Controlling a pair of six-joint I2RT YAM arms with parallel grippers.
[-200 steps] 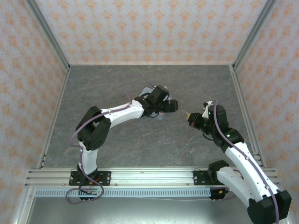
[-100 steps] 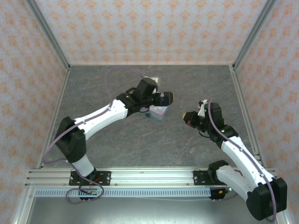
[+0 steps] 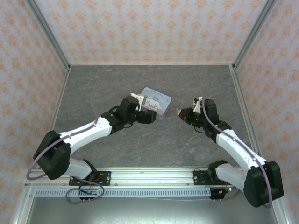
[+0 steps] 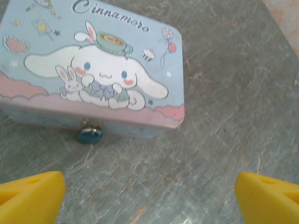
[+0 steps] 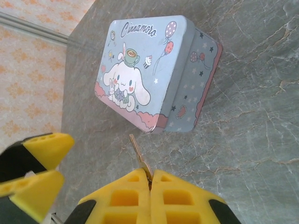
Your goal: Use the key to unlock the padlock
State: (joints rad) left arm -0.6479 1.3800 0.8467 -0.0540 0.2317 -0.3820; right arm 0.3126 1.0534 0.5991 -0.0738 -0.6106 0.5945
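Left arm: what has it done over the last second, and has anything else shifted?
The left arm drew back toward its base, taking the open left claw off the tin, whose lid is now uncovered. The right claw edged left toward the tin. Nothing was gripped or released: the right claw stays shut on the key, the padlock hangs on the tin's front, and the tin seems unmoved.

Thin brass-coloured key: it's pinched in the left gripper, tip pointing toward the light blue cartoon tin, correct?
No. The thin brass-coloured metal key is pinched in the right gripper, as the right wrist view shows; the left gripper is open. Its tip does point toward the light blue cartoon-printed tin.
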